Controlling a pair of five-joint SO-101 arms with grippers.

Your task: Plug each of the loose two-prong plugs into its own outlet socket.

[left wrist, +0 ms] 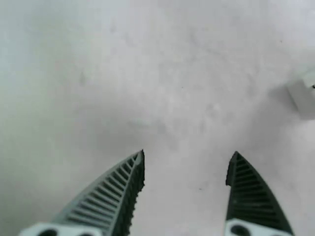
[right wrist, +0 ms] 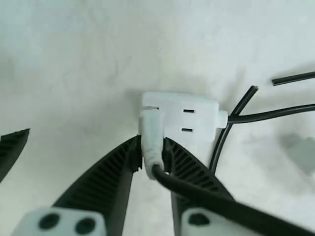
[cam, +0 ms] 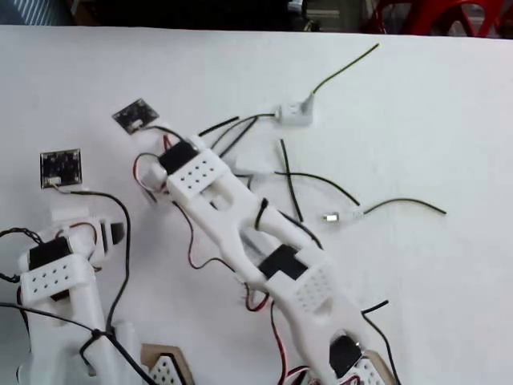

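Note:
My right gripper [right wrist: 150, 145] is shut on a white two-prong plug [right wrist: 149, 129] with a black cord. The plug's front end is over the left part of a white outlet socket block [right wrist: 183, 118], whose face shows two slots. My left gripper [left wrist: 188, 153] hangs open over bare table, nothing between its fingers; a white block corner [left wrist: 306, 94] lies off to one side. In the high view the right arm [cam: 240, 216] stretches diagonally to the upper left and hides its gripper. A loose plug [cam: 331, 216] with a black cord lies to its right. Another outlet [cam: 293, 115] holds a green-wired plug.
Several black wires [cam: 292, 184] lie crossed on the white table [cam: 449, 120] beside the right arm. A small white piece [cam: 247, 170] rests near them. A dark finger tip [right wrist: 12, 147] shows well to the left of the outlet block. The left arm [cam: 60, 273] stands at the lower left.

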